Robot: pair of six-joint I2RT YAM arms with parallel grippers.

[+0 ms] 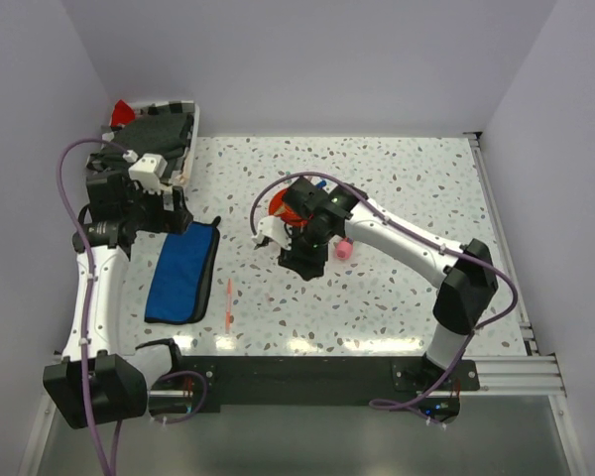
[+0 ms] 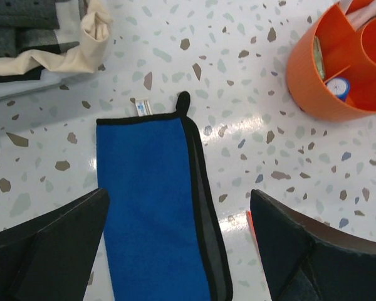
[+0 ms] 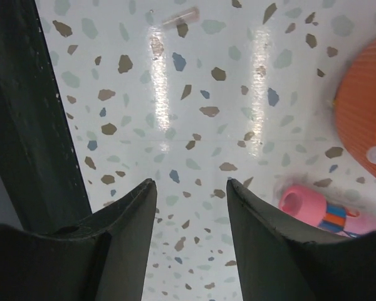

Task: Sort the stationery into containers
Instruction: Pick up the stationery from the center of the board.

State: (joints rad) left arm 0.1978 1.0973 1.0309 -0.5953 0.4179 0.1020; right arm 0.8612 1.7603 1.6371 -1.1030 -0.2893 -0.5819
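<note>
Two robot arms work over a speckled table (image 1: 407,178) strewn with stationery. On the left side, the left gripper (image 2: 178,194) hangs above the far end of the blue pouch (image 2: 150,207), its jaws spread wide with nothing between them but the fabric below. The pouch lies flat on the tabletop, its black edge and small loop pointing toward the far side. Past it, at the far left corner, a white tray (image 1: 190,149) holds a dark cloth (image 1: 154,134). Toward the middle of the table, the right gripper (image 3: 191,188) points down at bare tabletop, its two fingers (image 3: 128,219) parted and holding nothing. A fat pink tube (image 3: 313,210) lies on its side just to the right of that gripper, close to the near wall of the orange organiser (image 2: 329,81) but apart from it. From above, the organiser is half hidden under the right arm. A small blue cylinder (image 2: 338,86) sits in one of its outer compartments, between the wall and the inner cup. A thin orange pen (image 1: 228,302) lies on the table just right of the pouch's near end, well apart from both grippers.
</note>
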